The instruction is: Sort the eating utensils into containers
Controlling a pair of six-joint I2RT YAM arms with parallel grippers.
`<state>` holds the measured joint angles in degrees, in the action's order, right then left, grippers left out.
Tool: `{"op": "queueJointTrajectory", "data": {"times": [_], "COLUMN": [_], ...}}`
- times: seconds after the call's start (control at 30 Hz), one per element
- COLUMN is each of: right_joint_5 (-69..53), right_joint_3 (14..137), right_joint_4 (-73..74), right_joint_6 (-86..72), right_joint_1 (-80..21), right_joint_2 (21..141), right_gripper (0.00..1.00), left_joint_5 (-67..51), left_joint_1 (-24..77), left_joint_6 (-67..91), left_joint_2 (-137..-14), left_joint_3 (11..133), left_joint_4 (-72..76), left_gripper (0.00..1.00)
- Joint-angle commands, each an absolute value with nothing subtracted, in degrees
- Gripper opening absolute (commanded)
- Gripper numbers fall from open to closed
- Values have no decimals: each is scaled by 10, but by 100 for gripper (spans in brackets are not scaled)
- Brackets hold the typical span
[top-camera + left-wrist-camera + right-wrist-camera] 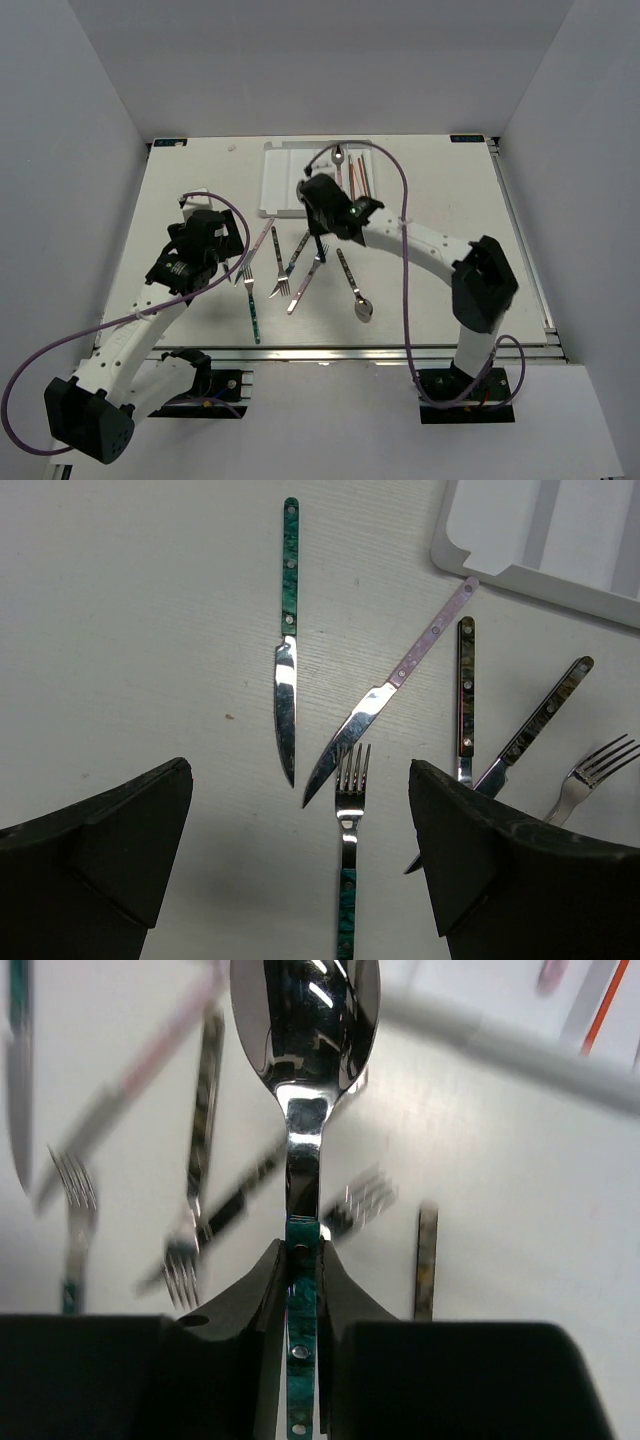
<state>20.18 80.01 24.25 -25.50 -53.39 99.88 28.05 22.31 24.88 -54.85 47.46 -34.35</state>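
Spoon clamped by right jaws, clear only from wrist

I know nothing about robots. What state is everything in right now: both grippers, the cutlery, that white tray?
Left gripper: open, empty, above a fork.
Right gripper: shut on the teal-handled spoon.
Teal-handled spoon: held by its handle, off the table.
Fork: lying flat on the table.
Teal-handled knife: lying flat, outside the tray.
Pink-handled knife: lying flat, outside the tray.
Chopsticks: lying in the tray.
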Motion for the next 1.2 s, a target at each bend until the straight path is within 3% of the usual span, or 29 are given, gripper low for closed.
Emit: {"op": "queueJointTrajectory", "data": {"times": [0.0, 0.13, 0.3, 0.5, 0.93, 1.0, 1.03, 1.1, 1.13, 1.17], "right_joint_5": [204, 197, 207, 143, 106, 104, 109, 115, 120, 121], "right_joint_3": [946, 1144, 1309, 1312, 1271, 1250, 1254, 1271, 1271, 1266], "right_joint_4": [224, 238, 224, 145, 113, 99, 105, 128, 132, 132], "right_joint_6": [-213, -206, -190, -192, -168, -171, -171, -171, -169, -167], "right_joint_1": [-481, -423, -372, -308, -301, -301, -301, -301, -301, -301], "right_joint_2": [1090, 1256, 1358, 1385, 1412, 1399, 1397, 1386, 1377, 1350], "right_gripper": [0, 0, 0, 0, 0, 20, 39, 58, 72, 78], "left_joint_5": [290, 289, 281, 274, 279, 278, 275, 279, 279, 279], "left_joint_1": [223, 223, 223, 223, 223, 223, 223, 223, 223, 223], "left_joint_6": [249, 250, 249, 247, 247, 246, 245, 246, 248, 249], "left_joint_2": [-535, -534, -528, -527, -533, -534, -534, -533, -529, -526], "left_joint_3": [476, 476, 475, 475, 476, 477, 477, 480, 481, 483], "left_joint_4": [-345, -346, -343, -341, -342, -342, -342, -344, -345, -345], "left_gripper": [98, 98, 98, 98, 98, 98, 98, 98, 98, 98]}}
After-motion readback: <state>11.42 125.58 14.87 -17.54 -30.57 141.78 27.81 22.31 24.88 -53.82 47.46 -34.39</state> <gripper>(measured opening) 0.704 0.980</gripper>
